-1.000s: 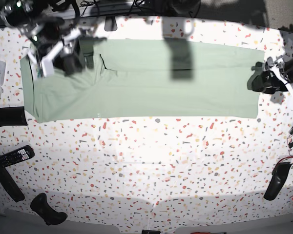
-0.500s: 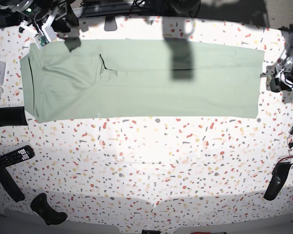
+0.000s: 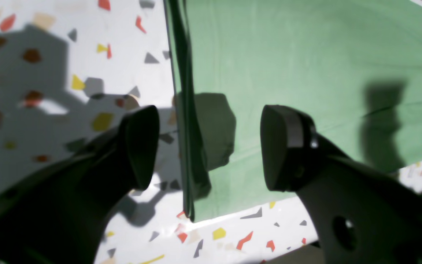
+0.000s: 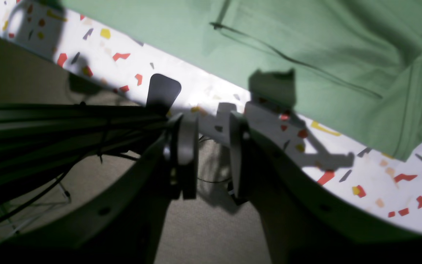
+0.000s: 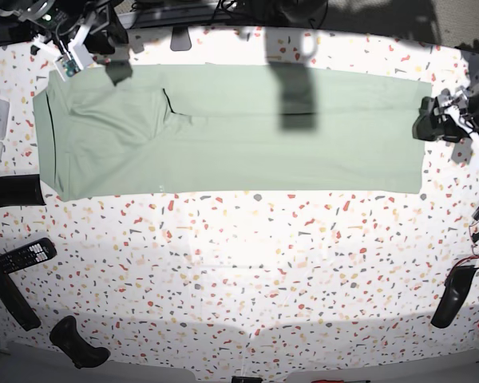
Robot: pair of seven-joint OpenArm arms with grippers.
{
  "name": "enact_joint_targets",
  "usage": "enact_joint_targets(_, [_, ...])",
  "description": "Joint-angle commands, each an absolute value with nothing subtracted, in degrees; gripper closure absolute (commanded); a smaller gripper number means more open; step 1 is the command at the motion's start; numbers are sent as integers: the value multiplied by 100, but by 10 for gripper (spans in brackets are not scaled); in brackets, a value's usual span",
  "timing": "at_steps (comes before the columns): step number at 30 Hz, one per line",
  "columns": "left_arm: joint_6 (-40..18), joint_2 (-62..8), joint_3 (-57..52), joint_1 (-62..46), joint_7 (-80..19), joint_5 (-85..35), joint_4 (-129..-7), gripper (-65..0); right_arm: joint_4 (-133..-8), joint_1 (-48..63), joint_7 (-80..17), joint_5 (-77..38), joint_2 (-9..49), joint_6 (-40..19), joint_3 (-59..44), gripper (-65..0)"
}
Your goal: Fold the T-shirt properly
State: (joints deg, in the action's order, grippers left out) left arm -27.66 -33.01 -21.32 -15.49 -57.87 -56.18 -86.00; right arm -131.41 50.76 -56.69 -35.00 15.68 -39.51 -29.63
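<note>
Two grippers, neither holding cloth: your left gripper (image 3: 209, 146) gapes wide astride the T-shirt's (image 5: 239, 132) layered edge, while your right gripper (image 4: 213, 156) has jaws narrowly parted, empty, past the table (image 5: 239, 271) edge; the shirt lies folded lengthwise along the far side

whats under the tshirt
The T-shirt lies flat on the speckled table, which shows bare all round it. In the left wrist view its edge is a stack of folded layers. Whatever lies beneath or between them is covered.
</note>
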Motion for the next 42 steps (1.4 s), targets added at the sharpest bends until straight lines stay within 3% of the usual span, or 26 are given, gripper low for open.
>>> enact_joint_targets(1, [-2816,-3417,-2171,-1481,-5686,-5865,-8488,-399,-13255,5127,-5601,-3605,1621,-4000,-3000,-132])
enact_joint_targets(8, [-3267,-3415,-2171,-1201,-6510,-7247,-7347,-399,-13255,5127,-5601,-3607,1621,-4000,-3000,-132])
enact_joint_targets(15, [-3271,-3415,-2171,-1210,-7446,-8500,-7155,-399,-13255,5127,-5599,-3625,1621,-4000,-3000,-132])
enact_joint_targets(23, [-3793,-3415,-2171,-1208,-7454,-8500,-7155,-400,-13255,5124,-5599,-3625,1621,-4000,-3000,-132])
enact_joint_targets(35, [-3817,-3413,-2171,-1210,-6709,-7915,-7155,-400,-13255,5127,-5596,-3627,1621,-4000,-3000,-132])
enact_joint_targets(38, [-3356,-3402,-2171,-1221,-6112,-6936,-7155,-400,-13255,5127,-5596,-3629,1621,-4000,-3000,-132])
enact_joint_targets(42, [-2956,-3288,-2171,-1223,-6248,-6711,-7155,-400,-13255,5124,-5596,-3629,1621,-4000,-3000,-132])
